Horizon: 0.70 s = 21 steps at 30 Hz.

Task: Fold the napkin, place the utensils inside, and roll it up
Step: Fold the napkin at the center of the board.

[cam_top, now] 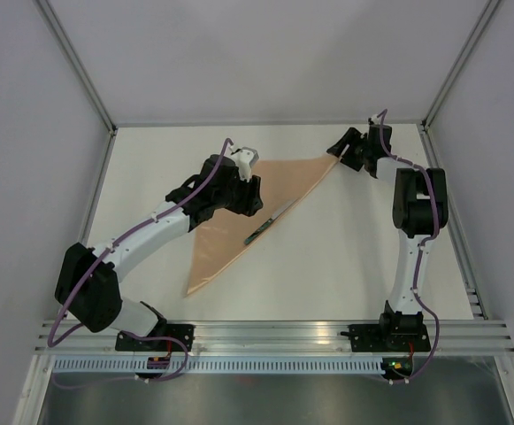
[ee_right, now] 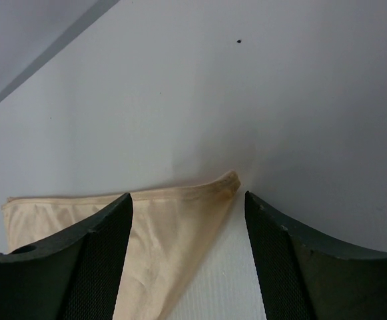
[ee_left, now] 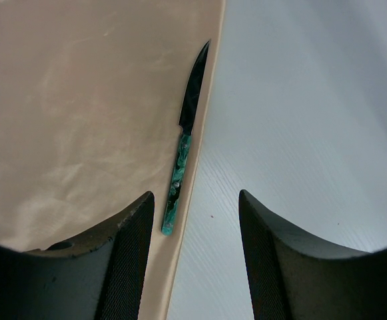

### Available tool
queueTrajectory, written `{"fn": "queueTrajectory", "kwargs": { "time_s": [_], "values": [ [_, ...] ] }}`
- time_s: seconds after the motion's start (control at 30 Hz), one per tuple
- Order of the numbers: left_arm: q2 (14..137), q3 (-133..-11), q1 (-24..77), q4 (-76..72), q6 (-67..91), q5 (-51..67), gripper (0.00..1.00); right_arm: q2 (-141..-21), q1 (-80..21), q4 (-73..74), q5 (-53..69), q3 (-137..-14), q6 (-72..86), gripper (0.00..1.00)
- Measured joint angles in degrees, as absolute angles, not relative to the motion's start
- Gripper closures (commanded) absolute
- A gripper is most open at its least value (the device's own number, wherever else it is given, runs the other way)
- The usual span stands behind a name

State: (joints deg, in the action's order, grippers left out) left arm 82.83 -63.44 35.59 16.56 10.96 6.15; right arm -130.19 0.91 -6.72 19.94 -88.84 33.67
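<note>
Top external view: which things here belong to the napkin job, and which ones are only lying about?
Belong to the job:
napkin, folded to a triangle
knife with green handle, lying along its long edge
left gripper
right gripper

Only there:
table
metal rail at the near edge

napkin (cam_top: 230, 239) partly hidden under left arm (cam_top: 150, 228), knife (cam_top: 266, 226) too small overhead for detail
</note>
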Motion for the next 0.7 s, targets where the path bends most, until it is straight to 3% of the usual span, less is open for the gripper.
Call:
{"fn": "queueTrajectory", "kwargs": {
  "time_s": [0.27,0.7],
  "values": [
    [82.9,-63.4,35.6,16.5,11.0,6.1,0.41,-130.3,2.5,-9.6,20.9,-87.4,37.0,0.33],
    [82.9,-63.4,35.6,16.5,11.0,6.1,0.41,-132.1,3.0,-11.4,22.7,-87.4,39.3,0.56]
  ]
}}
